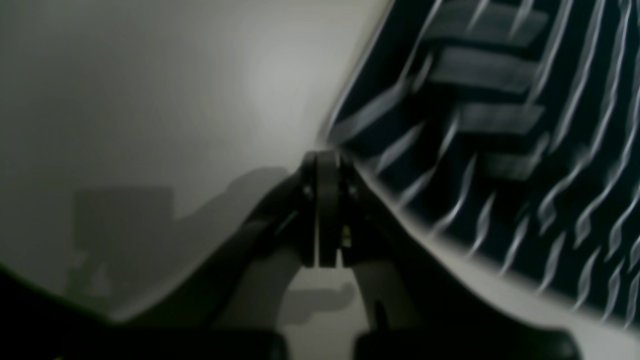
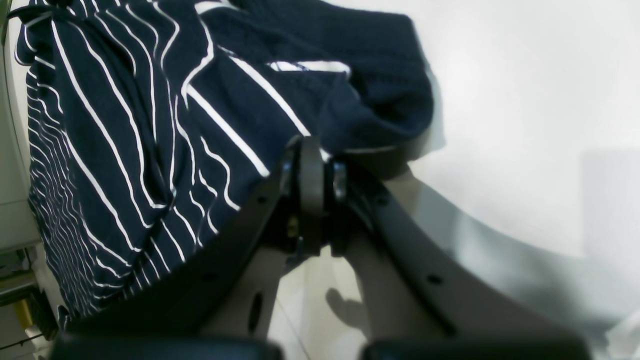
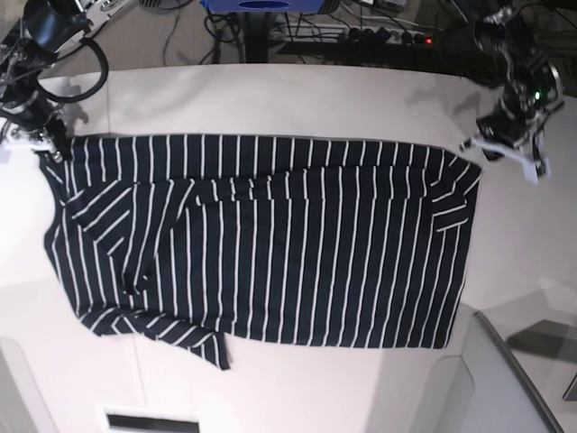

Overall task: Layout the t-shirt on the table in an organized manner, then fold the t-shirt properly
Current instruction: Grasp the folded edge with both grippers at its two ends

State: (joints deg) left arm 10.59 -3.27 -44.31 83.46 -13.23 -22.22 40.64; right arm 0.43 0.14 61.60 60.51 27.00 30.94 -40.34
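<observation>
Item: the t-shirt, dark navy with thin white stripes, lying mostly spread on the white surface, long axis running side to side in the base view, far edge stretched nearly straight between the two hands. Position against the shirt: the right hand sits at the shirt's far corner on the base view's left; the left hand sits at the far corner on that view's right. Each hand is at its own corner, so neither is nearer overall, and the body of the shirt lies toward the camera side from both. Hand state: in the right wrist view the right hand has its tips pressed together, with fabric bunched right at them, apparently pinching the shirt's edge; in the left wrist view the left hand is likewise closed, at the corner of the blurred striped cloth, though whether cloth is actually caught between the tips cannot be told. Condition of the shirt: the middle lies flat with even stripes; the end nearer the right hand is rumpled, with diagonal folds and a loose flap trailing off the near corner; the end nearer the left hand shows a small turned-in fold. Judgement: laying-out looks largely done, smoothing of the rumpled end remains, and folding is not yet begun.
</observation>
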